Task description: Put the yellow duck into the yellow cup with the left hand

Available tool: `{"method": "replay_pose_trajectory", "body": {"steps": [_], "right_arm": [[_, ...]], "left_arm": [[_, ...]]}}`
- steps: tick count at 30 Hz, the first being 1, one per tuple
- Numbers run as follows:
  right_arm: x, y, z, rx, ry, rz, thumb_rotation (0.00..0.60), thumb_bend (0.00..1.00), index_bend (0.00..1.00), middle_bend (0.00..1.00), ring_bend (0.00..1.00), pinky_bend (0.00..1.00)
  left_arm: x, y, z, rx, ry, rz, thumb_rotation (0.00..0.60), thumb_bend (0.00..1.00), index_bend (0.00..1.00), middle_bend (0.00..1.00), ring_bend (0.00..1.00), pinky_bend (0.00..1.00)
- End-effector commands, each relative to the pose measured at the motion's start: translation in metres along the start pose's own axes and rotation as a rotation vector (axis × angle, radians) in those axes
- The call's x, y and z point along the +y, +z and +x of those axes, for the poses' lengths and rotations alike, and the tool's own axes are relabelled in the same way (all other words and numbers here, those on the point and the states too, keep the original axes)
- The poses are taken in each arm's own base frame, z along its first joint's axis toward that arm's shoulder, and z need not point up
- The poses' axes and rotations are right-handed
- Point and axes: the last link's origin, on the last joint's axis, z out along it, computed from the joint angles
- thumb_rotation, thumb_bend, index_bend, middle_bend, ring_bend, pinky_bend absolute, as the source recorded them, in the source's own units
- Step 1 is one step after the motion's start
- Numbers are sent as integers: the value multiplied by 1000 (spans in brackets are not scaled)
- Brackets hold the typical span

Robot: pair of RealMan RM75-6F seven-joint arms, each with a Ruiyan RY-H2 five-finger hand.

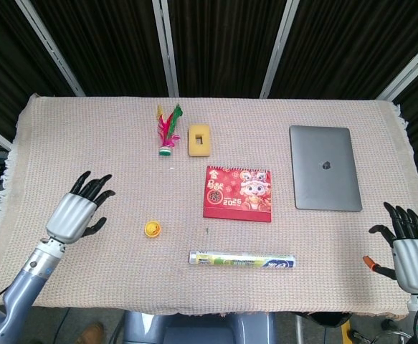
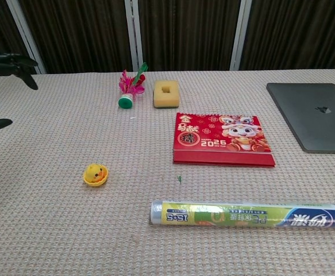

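Note:
The yellow duck (image 2: 95, 172) sits inside the small yellow cup (image 2: 95, 181) on the woven cloth, left of centre; in the head view the duck in its cup (image 1: 152, 228) is a small yellow dot. My left hand (image 1: 79, 212) hovers well to the left of it, empty, fingers spread. Only its dark fingertips (image 2: 15, 62) show at the left edge of the chest view. My right hand (image 1: 407, 244) hovers over the table's front right corner, fingers apart, holding nothing.
A red 2026 calendar (image 1: 238, 193) lies mid-table, a grey laptop (image 1: 324, 167) to its right. A plastic-wrap roll (image 1: 242, 259) lies near the front edge. A feather shuttlecock (image 1: 168, 131) and yellow sponge (image 1: 198, 140) sit at the back. The small orange thing is the tip of my right thumb.

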Motion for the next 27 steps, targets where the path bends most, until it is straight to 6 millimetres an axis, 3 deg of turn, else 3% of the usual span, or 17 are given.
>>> {"method": "replay_pose_trajectory", "body": {"steps": [1,11,18,27], "right_arm": [[0,0,-1,-2,-3,2,600,0,407,35,0,0],[0,0,0,2,-9,3,600,0,408,35,0,0],[-1,0,1,8,-8,10,600,0,409,35,0,0],[-3,1,0,7,-6,19,600,0,409,35,0,0]], "left_arm": [[-20,-20,1,2,-4,38,600,330,222,29,132,25],[-60,-72,12,35,-95,153,600,356,194,14,118,25],[-77,-103,8,57,-175,256,600,355,211,13,98,19],[-75,-107,3,30,-102,224,600,356,201,8,90,14]]}}
